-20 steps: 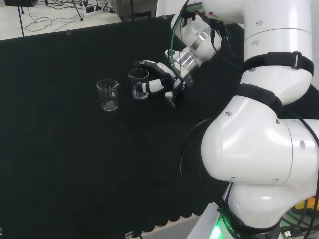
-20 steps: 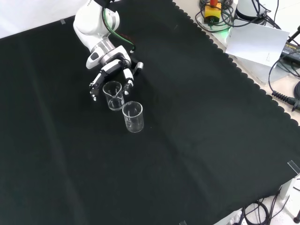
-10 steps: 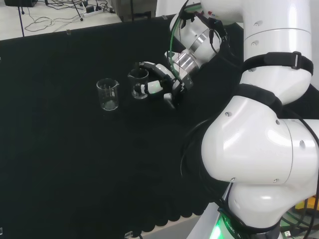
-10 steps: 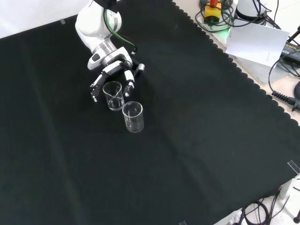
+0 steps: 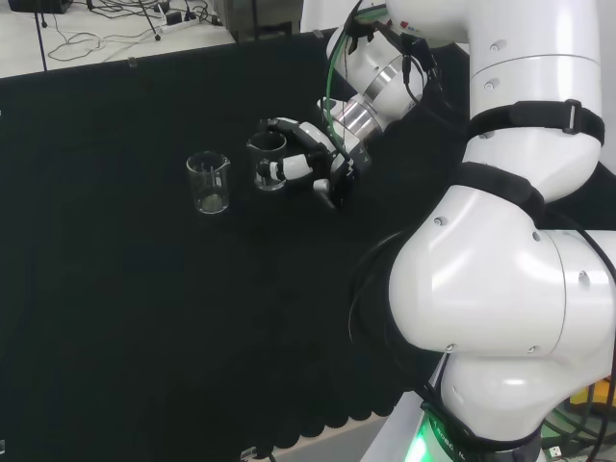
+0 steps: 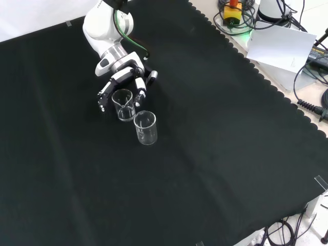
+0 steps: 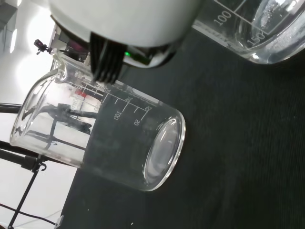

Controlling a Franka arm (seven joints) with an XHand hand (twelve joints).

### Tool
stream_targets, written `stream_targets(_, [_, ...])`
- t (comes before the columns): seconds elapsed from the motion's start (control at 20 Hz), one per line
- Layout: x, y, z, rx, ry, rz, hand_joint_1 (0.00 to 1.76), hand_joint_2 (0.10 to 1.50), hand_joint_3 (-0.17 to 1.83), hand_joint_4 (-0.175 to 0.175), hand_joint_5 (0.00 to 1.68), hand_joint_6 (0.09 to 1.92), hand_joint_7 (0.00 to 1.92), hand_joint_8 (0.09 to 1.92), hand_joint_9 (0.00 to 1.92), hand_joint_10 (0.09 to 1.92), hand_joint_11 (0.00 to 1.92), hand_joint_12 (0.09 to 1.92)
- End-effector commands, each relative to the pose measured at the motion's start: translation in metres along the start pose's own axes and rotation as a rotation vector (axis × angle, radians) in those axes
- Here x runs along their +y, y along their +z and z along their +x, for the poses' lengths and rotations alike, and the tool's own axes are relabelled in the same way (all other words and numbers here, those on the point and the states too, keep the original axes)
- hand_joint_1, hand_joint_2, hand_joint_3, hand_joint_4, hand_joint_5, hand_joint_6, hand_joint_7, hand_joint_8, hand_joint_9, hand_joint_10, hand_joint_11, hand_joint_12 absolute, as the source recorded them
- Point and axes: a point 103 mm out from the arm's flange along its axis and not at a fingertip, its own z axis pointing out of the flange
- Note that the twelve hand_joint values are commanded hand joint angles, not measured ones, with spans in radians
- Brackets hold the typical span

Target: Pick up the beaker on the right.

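The hand [image 5: 313, 162] reaches low over the black cloth [image 6: 215, 133] with its fingers [image 6: 139, 90] spread to either side of the right-hand beaker [image 5: 269, 162], the one nearer the arm in the head view. The fingers curve partway round the glass, but I cannot tell whether they touch it, so the hand reads as open and not yet gripping. The beaker stands upright on the cloth between the fingers, out near their tips. The low, sideways approach probably suits a grip round the wall rather than the rim. The second beaker [image 5: 209, 183] stands just beyond the fingertips, apart from the first, so the closing fingers should stay clear of it. The wrist view shows both glasses. The cloth is plain with a scalloped edge; beyond it lie cables [image 6: 307, 92] and a white sheet [image 6: 281, 46].
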Motion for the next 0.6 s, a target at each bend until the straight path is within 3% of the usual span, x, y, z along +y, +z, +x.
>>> stream_targets(0.05, [0.0014,0.0012,0.0006,-0.003,0.006,-0.002,1.07,0.48,0.74,-0.043,0.40,0.64,0.30,0.73,0.40,0.61,0.00,1.35])
stream_targets(0.2, [0.0023,0.0025,-0.0005,-0.005,0.020,-0.005,1.07,0.50,0.73,-0.042,0.45,0.85,0.32,0.73,0.42,0.61,0.01,1.35])
stream_targets(0.4, [0.0037,0.0035,-0.0011,0.001,0.027,-0.024,1.12,0.55,0.74,-0.045,0.65,1.08,0.40,0.74,0.49,0.62,0.07,1.35])
stream_targets(0.45, [0.0046,0.0030,-0.0004,-0.001,0.030,-0.032,1.12,0.66,0.66,-0.046,0.78,1.09,0.46,0.75,0.53,0.62,0.11,1.35])
stream_targets(0.55, [0.0070,0.0007,0.0019,-0.003,0.043,-0.044,1.14,0.81,0.55,-0.113,0.93,1.08,0.63,0.80,0.68,0.63,0.29,1.30])
stream_targets(0.6, [0.0078,-0.0013,0.0032,0.008,0.051,-0.067,1.18,0.90,0.42,-0.142,0.93,1.11,0.75,0.93,0.76,0.68,0.47,1.23])
